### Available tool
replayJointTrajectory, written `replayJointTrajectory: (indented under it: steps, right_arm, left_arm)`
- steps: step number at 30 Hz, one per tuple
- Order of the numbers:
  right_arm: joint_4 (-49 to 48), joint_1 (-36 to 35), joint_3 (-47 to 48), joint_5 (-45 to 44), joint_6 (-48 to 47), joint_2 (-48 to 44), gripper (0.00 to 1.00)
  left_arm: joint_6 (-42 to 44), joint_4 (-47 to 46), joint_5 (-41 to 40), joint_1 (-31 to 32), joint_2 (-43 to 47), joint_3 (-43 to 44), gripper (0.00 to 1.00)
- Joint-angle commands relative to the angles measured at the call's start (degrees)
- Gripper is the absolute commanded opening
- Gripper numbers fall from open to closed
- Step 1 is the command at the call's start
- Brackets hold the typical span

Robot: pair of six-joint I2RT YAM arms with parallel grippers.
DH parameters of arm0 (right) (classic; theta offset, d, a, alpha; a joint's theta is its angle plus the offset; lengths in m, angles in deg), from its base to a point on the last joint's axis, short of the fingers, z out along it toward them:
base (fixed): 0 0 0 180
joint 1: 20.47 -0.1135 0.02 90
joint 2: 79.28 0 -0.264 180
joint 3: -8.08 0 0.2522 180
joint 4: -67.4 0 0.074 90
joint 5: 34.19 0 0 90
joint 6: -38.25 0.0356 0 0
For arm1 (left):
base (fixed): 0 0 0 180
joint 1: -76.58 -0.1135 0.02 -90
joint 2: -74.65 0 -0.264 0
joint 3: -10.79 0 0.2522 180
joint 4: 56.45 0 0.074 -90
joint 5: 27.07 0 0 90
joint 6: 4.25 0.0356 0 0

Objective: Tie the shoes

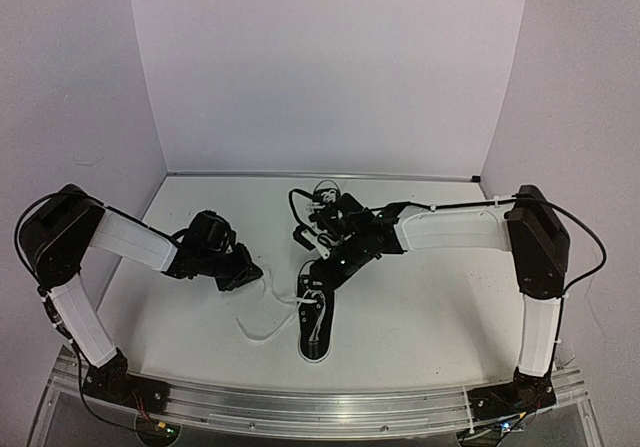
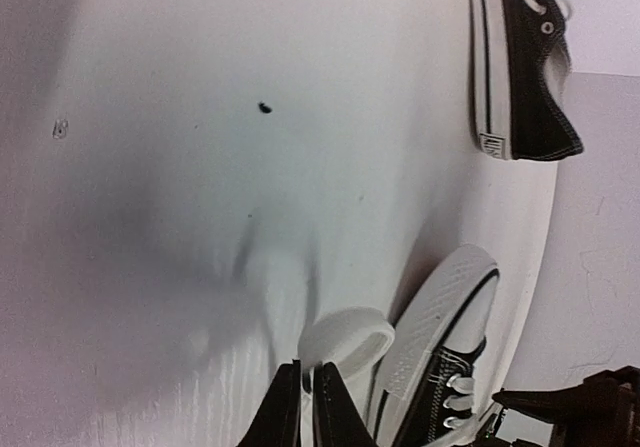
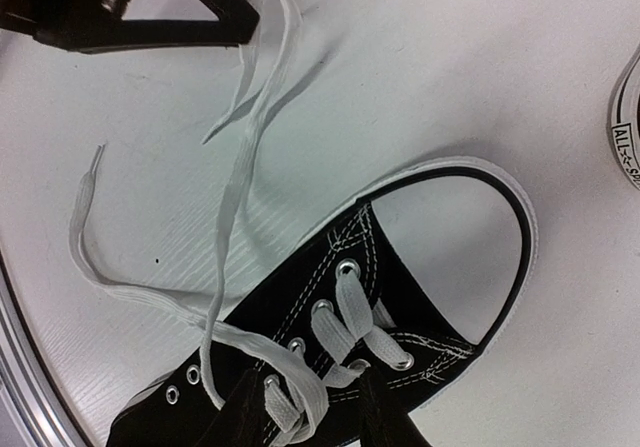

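One black sneaker lies at the front centre, toe cap toward the near edge, laces loose. It also shows in the right wrist view and the left wrist view. The second sneaker stands behind it, partly hidden by the right arm, and shows in the left wrist view. My left gripper is shut on a white lace loop, left of the front shoe. It appears in the right wrist view holding the lace. My right gripper is open, its fingers straddling the laced eyelets.
A loose lace end curls on the table left of the front shoe. White walls close the back and both sides. A metal rail runs along the near edge.
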State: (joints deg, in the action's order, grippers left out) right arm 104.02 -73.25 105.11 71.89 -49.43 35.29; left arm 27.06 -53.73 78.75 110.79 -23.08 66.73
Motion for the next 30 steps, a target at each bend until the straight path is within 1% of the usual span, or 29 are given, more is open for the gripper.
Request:
replayJointTrajectory:
  steps: [1, 5, 10, 14, 19, 21, 25, 30]
  right_arm:
    - [0.55, -0.22, 1.25, -1.12, -1.06, -0.03, 0.30]
    - [0.67, -0.17, 1.16, -1.22, -1.17, 0.16, 0.30]
    - [0.77, -0.16, 1.16, -1.02, -1.26, 0.39, 0.31]
    - [0.93, -0.20, 1.66, -1.07, -1.36, 0.68, 0.31]
    - [1.56, -0.18, 2.66, -1.13, -1.59, 1.18, 0.34]
    - [1.84, -0.18, 3.02, -1.20, -1.77, 1.37, 0.34]
    - [2.36, -0.22, 3.62, -1.40, -1.85, 1.45, 0.34]
    - [2.77, -0.21, 3.64, -1.69, -1.79, 1.25, 0.35]
  left_arm:
    - [-0.04, -1.42, 2.43, 0.15, -2.28, 2.38, 0.11]
    - [0.87, 0.17, 1.15, 0.15, -0.46, 1.00, 0.17]
    - [5.40, 7.94, -1.75, 0.13, 3.03, 1.43, 0.23]
    - [9.43, 14.49, -2.82, 0.15, 3.46, 3.44, 0.26]
    - [13.13, 19.32, -2.60, 0.66, 1.49, 6.60, 0.32]
    - [14.20, 20.17, -2.93, 1.49, 0.56, 7.65, 0.36]
    - [15.72, 21.44, -3.92, 3.35, -1.58, 10.24, 0.39]
    - [16.99, 24.14, -5.67, 4.52, -5.31, 13.43, 0.40]
